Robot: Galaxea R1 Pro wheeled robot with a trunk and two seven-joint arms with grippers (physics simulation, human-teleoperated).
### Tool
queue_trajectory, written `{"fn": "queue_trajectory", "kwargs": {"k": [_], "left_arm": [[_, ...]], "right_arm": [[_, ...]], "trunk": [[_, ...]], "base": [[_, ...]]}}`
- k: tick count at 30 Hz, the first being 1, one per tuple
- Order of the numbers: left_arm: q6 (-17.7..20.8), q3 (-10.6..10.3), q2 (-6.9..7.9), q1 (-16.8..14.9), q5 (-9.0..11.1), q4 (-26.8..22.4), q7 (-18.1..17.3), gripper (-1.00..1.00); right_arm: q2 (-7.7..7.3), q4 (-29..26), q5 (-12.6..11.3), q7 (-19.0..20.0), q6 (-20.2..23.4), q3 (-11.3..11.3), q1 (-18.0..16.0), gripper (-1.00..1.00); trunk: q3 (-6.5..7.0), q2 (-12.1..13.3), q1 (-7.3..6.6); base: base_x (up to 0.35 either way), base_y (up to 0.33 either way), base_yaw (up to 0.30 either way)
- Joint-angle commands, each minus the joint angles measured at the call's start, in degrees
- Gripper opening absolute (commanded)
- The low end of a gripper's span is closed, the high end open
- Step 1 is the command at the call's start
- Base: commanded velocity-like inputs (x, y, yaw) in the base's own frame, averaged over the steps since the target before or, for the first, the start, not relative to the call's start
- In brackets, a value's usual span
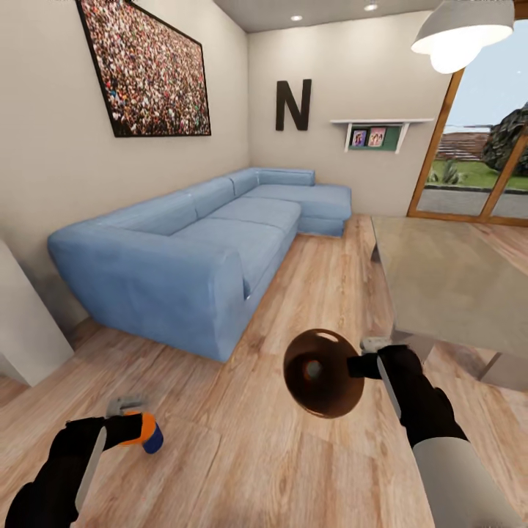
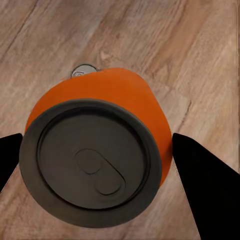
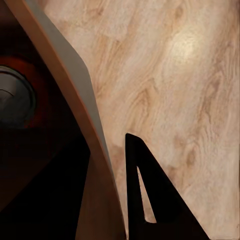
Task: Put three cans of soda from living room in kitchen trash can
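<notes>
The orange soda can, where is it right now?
The orange soda can sits in the left claw, low on the head view's left, held above the wooden floor in front of the blue sofa.

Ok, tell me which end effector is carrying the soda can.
The left end effector: its fingers clamp the orange soda can from both sides. The right end effector instead grips the rim of the copper-brown trash can.

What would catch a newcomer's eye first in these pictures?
The long light-blue sofa along the left wall, under the big crowd photo. Nearer, the right gripper holds the copper-brown bin by its rim above the wood floor, while the left gripper clamps an orange soda can.
</notes>
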Motion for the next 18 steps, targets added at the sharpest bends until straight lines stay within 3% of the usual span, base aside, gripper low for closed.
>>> {"fn": "queue_trajectory", "kwargs": {"k": [1, 7, 11, 18], "left_arm": [[0.3, -0.2, 0.0, 0.0, -0.1, -0.5, 0.0, -1.0], [2.7, -2.5, -0.11, -0.1, -0.1, -4.5, -0.2, -1.0], [4.5, -2.8, -0.23, -0.1, 0.0, -6.9, -0.8, -1.0], [6.7, -3.2, -0.28, -0.5, 0.0, -10.3, -5.8, -1.0]], "right_arm": [[0.0, -2.0, -1.8, 0.3, 1.0, 0.5, 0.0, -1.0], [-0.07, -1.8, -1.9, 0.4, 4.3, 4.7, -0.1, -1.0], [-0.07, -1.6, -1.9, 0.4, 4.3, 5.4, -0.1, -1.0], [-0.14, -1.4, -1.9, 0.4, 4.3, 5.7, -0.1, -1.0]], "trunk": [[0.19, 0.4, -0.23], [0.19, 0.4, -0.23], [0.73, 1.6, -0.89], [1.99, 4.4, -2.42]], "base": [[0.0, 0.0, 0.0], [0.0, 0.0, 0.0], [0.0, 0.0, 0.0], [0.0, 0.0, 0.0]]}}
